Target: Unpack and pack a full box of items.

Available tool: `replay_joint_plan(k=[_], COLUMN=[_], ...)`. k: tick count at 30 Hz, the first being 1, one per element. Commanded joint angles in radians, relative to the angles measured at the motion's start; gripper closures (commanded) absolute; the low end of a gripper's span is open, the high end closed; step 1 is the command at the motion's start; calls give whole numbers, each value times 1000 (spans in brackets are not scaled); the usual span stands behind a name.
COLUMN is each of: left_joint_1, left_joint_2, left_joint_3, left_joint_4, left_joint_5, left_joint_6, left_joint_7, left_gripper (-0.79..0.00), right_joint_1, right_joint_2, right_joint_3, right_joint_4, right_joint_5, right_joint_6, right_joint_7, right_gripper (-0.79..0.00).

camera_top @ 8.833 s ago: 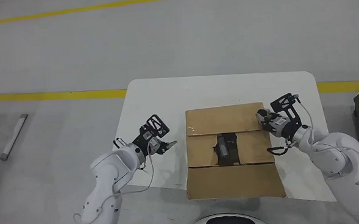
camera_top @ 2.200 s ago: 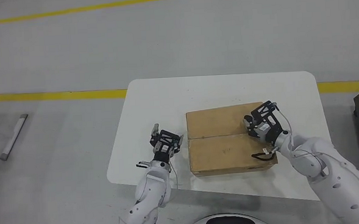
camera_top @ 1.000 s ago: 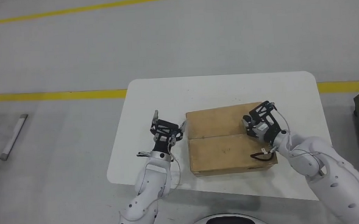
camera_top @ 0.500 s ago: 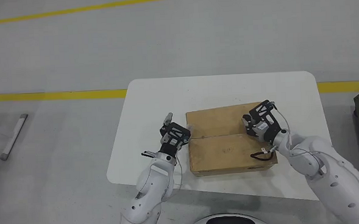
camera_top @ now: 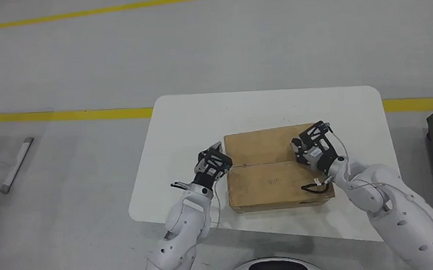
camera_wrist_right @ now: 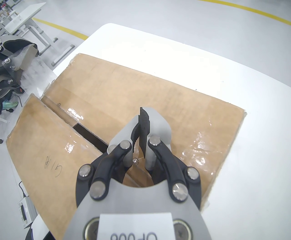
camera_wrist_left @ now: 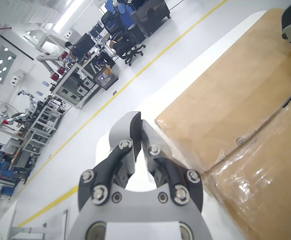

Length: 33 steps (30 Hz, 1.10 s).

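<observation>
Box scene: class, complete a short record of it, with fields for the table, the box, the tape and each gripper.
table: white, rounded corners, bears the box
box: brown cardboard, both flaps folded shut
seam: a narrow dark gap along part of it
tape: clear strip running from the box's edge to the left gripper
left gripper: shut on the tape, beside the box at one end of the seam
right gripper: shut, empty, over the box top near the seam's other end

White table (camera_top: 201, 121), rounded corners; cardboard box (camera_top: 270, 184) flat on it, right of centre.
</observation>
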Motion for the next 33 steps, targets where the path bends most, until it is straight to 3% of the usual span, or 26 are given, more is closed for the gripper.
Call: replay_joint_plan(k=[1, 14, 22, 26, 28, 29, 30, 33], left_joint_1=[7, 64, 68, 66, 67, 69, 71, 79], left_joint_2=[0, 2, -2, -5, -6, -6, -6, -7], left_joint_3=[-10, -58, -65, -64, -65, -66, -68, -75], left_joint_4=[-11, -53, -54, -51, -51, -51, -52, -56], left_joint_5=[7, 20, 20, 22, 23, 25, 26, 31], left_joint_6=[12, 23, 16, 14, 15, 16, 17, 20], left_joint_7=[-6, -16, -15, -10, -10, -10, -10, -10], left_gripper=[0, 0, 0, 0, -40, -179, -225, -234], right_joint_1=[0, 8, -40, -56, -51, -49, -45, -35], right_joint_2=[0, -5, 5, 8, 6, 4, 3, 1], right_joint_3=[0, 3, 37, 31, 21, 14, 9, -6], right_joint_4=[-1, -11, -68, -53, -41, -34, -30, -19], right_joint_5=[-1, 40, 90, 37, 23, 23, 22, 13], right_joint_6=[0, 3, -131, -113, -92, -83, -77, -67], right_joint_7=[0, -29, -9, 6, 4, 2, 2, 3], right_gripper=[0, 0, 0, 0, 0, 0, 0, 0])
